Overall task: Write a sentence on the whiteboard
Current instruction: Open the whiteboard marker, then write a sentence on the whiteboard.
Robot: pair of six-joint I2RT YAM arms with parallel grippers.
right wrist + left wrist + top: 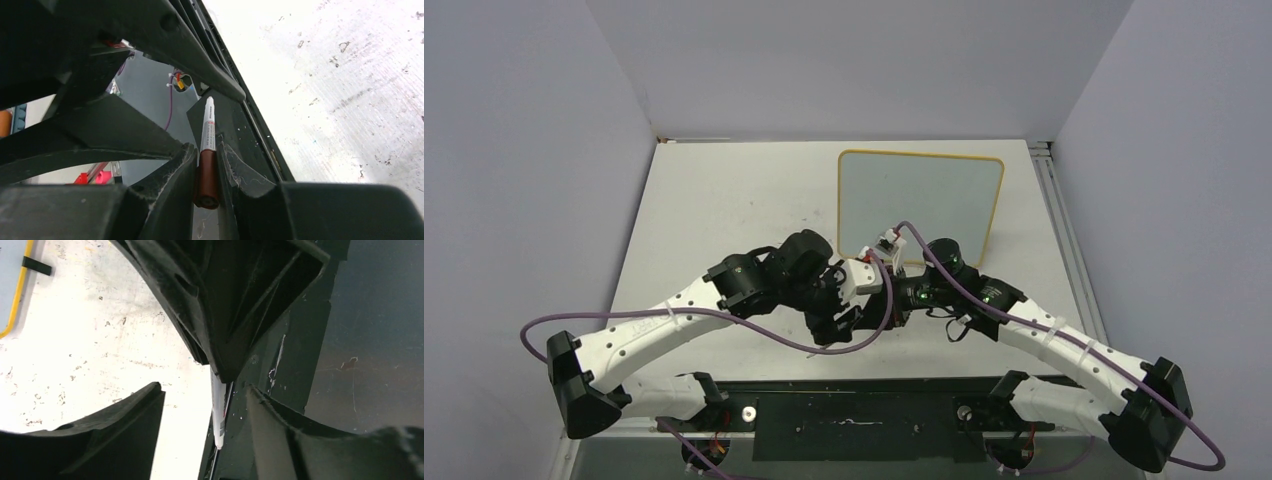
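1. Left wrist view: The left tool (205,390) stood wide, its fingers either side of the white barrel of the marker (218,415) and gripping nothing. A corner of the whiteboard (6,275) showed at the upper left of the frame.
2. Right wrist view: The right tool (207,150) was clamped narrow on the marker's brown end, with the long axis running up the frame, away from the tool.
3. Top view: The whiteboard lay on the bench (724,200), up the frame and slightly right of the meeting tools, nearer the right arm (1064,345). Its face looked blank.

Lab enclosure (grey walls (524,150))
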